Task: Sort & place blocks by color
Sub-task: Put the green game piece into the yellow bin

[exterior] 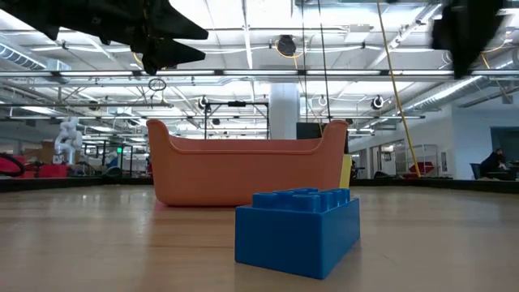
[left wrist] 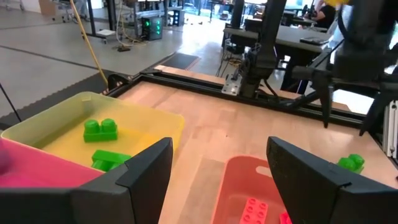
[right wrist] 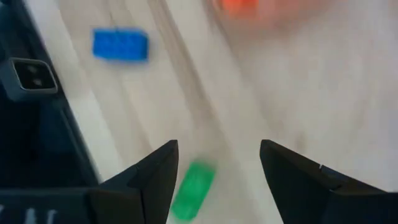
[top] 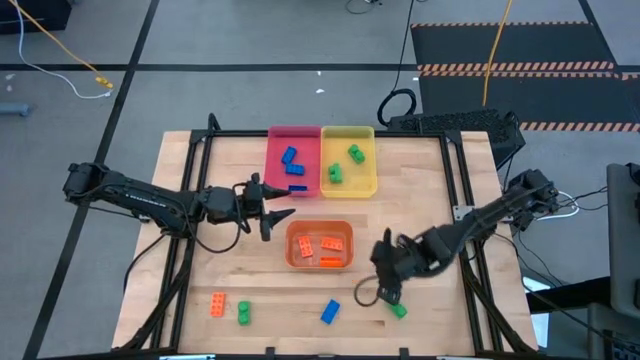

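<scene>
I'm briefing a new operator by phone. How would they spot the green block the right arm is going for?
Start at the orange tray in the table's middle and go toward the near right corner. Below the right gripper, whose fingers stand open, lies a green block on bare wood. It is the only loose block on that side; the blue block lies alone further left.

Far pink tray (top: 281, 140): three blue blocks (top: 291, 157). Yellow tray (top: 350, 133): two green blocks (top: 355, 153). Orange tray (top: 296, 262): orange blocks (top: 303, 245). Loose near edge of light wood surface (top: 420, 180): orange block (top: 217, 305), green block (top: 243, 314), blue block (top: 330, 312), green block (top: 397, 310). Both tools black.
</scene>
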You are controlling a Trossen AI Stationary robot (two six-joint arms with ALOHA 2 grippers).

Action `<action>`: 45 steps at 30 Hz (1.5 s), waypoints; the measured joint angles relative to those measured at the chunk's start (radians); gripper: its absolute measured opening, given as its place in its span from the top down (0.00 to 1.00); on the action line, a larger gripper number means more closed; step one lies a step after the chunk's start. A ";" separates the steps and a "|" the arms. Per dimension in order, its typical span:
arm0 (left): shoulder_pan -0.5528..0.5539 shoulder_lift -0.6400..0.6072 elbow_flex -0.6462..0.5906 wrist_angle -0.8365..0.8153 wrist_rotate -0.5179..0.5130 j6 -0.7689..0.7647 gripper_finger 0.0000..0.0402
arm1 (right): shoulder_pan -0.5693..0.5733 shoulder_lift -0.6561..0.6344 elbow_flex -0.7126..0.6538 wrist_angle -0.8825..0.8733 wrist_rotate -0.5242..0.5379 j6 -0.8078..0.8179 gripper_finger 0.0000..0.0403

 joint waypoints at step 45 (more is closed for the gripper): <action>-0.001 0.000 0.000 -0.003 0.001 -0.040 0.35 | 0.197 0.341 0.001 0.015 -0.123 0.465 0.49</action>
